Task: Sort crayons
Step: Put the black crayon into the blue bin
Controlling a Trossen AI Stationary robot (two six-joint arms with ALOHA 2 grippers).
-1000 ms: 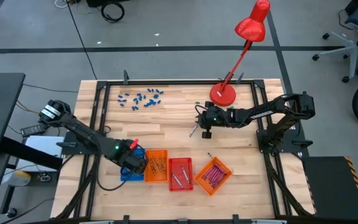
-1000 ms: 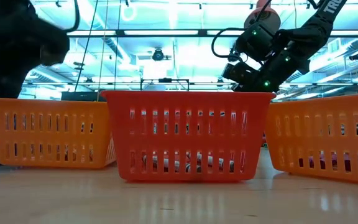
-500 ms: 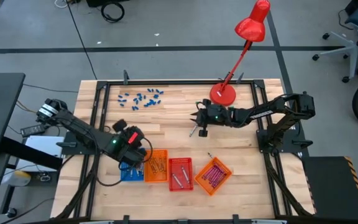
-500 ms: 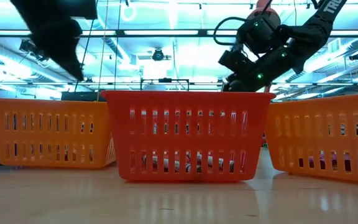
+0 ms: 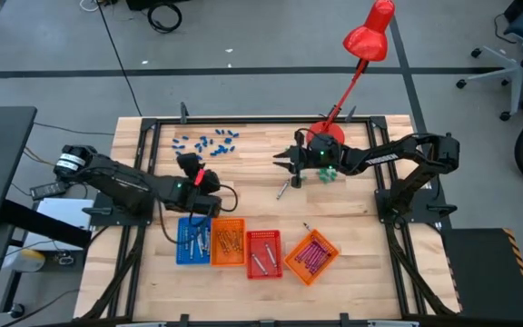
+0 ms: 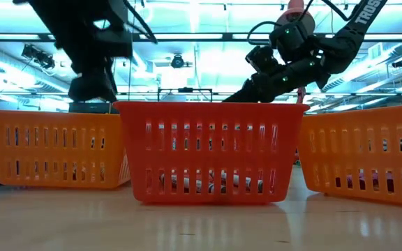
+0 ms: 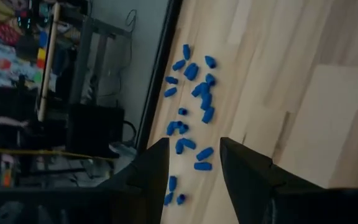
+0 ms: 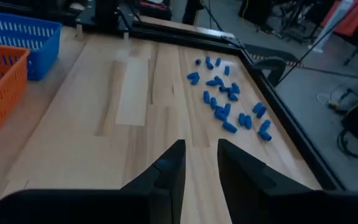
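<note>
Left pincer (image 5: 187, 163), prongs parted and empty, hangs just behind the blue tray (image 5: 192, 240). Right of that tray, crayons (image 5: 311, 251) lie in three trays. Farther right, white lettering on the right arm reads perhaps "TRUS". Right pincer (image 5: 281, 161), narrowly parted, empty, is behind them.

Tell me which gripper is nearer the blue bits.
Left. The left gripper hovers just below the blue bits in the high view; the right gripper is farther off to their right.
</note>
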